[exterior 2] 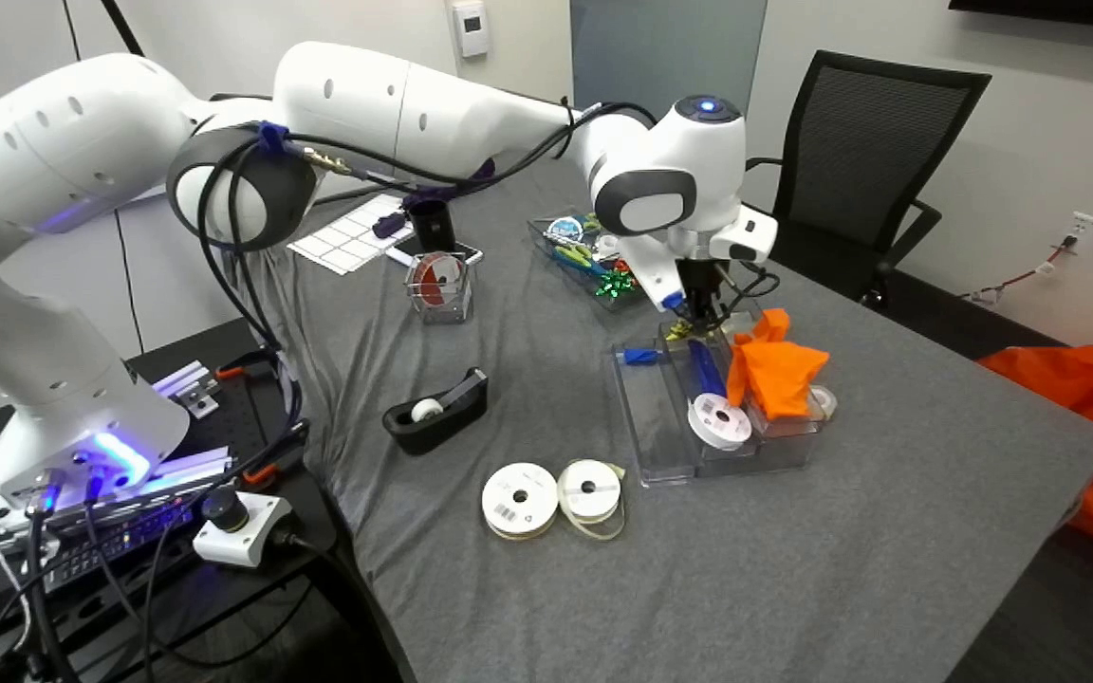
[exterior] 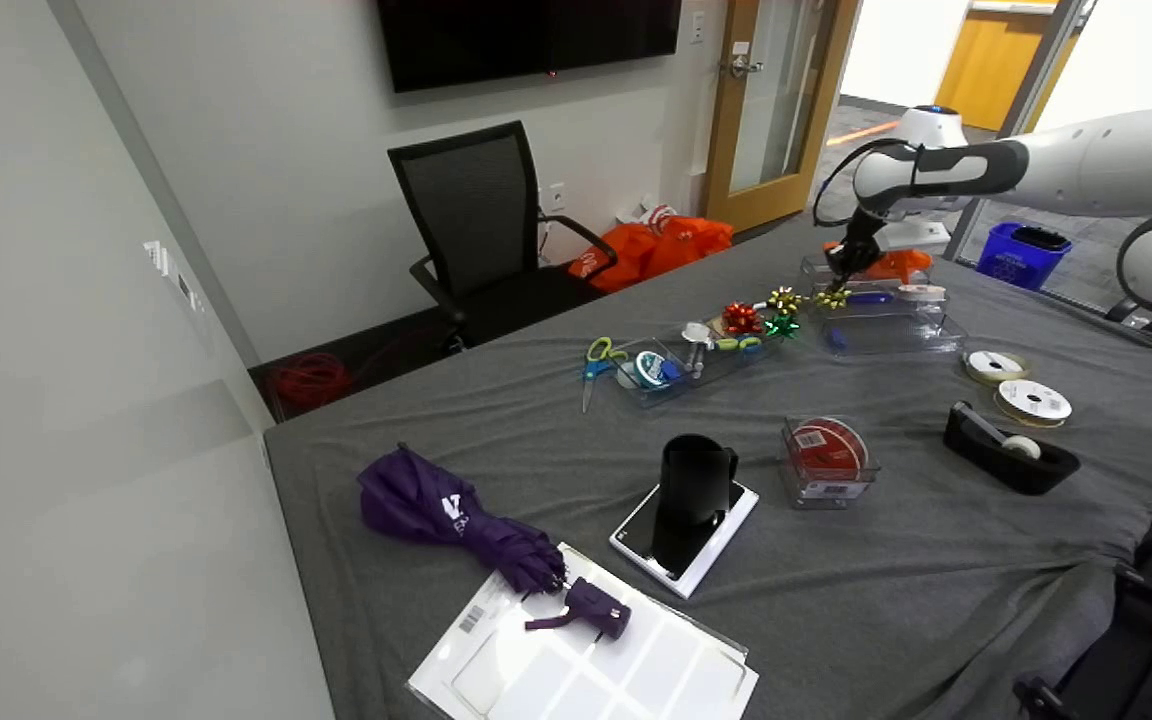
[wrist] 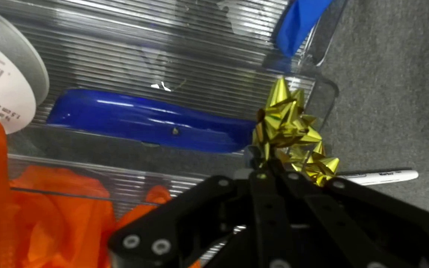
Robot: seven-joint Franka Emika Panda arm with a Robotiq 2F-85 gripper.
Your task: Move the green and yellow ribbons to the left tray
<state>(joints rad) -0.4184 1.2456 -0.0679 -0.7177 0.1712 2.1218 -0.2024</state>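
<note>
My gripper (wrist: 262, 159) points down over one end of a clear divided tray (exterior 2: 665, 471). Its fingertips are nearly together on the edge of a shiny yellow ribbon (wrist: 286, 121), beside the tray's end wall. That ribbon also shows under the fingers in both exterior views (exterior: 833, 299) (exterior 2: 678, 330). I cannot tell whether it touches the tray floor. A second yellow ribbon (wrist: 322, 165) lies just outside, near a white marker (wrist: 382, 176); it also shows in an exterior view (exterior: 784, 299). The green ribbon (exterior: 781, 325) is at the near end of another clear tray (exterior: 648, 398).
The divided tray holds a blue object (wrist: 155, 121), a white spool (exterior 2: 719, 422), a small blue piece (exterior 2: 639, 357) and orange cloth (exterior 2: 779, 370). A red bow (exterior: 741, 318) lies beside the green ribbon. Scissors (exterior: 596, 365), a tape dispenser (exterior 2: 435, 410) and loose spools (exterior 2: 520, 498) stand around.
</note>
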